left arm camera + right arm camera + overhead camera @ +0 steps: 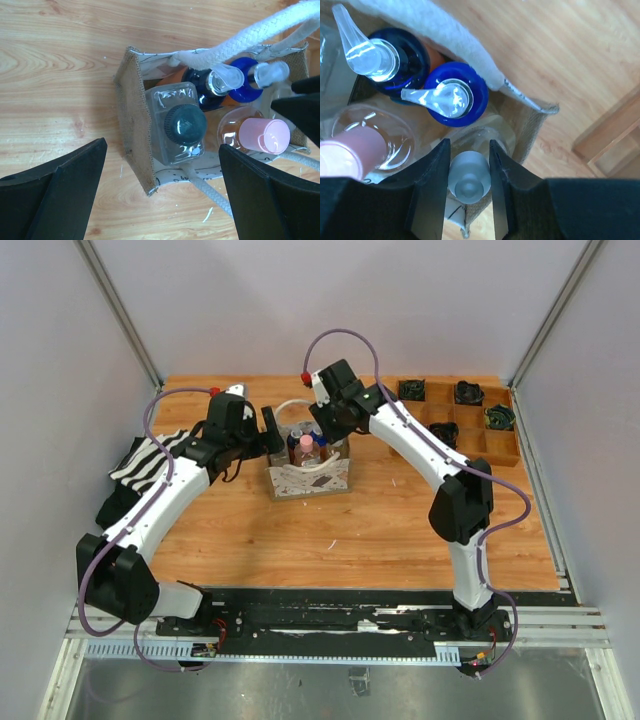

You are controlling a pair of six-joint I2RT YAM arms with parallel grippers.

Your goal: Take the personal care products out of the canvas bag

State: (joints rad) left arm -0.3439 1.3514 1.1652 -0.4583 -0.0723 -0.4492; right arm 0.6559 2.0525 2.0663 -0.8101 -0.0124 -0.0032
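The canvas bag (310, 478) stands mid-table with several small bottles inside. In the left wrist view the bag (134, 120) holds a square clear bottle with a dark cap (185, 123), a pink-capped bottle (263, 136) and two blue pump bottles (247, 80). My right gripper (468, 175) reaches into the bag and is shut on a clear bottle's grey-white cap (468, 176). The blue pump bottles (451, 95) and the pink-capped bottle (350, 157) sit beside it. My left gripper (162, 195) is open and empty, hovering above the bag's left end.
A wooden compartment tray (460, 420) with dark coiled items stands at the back right. A black-and-white striped cloth (150, 462) lies at the left. White rope handles (260, 32) arch over the bag's mouth.
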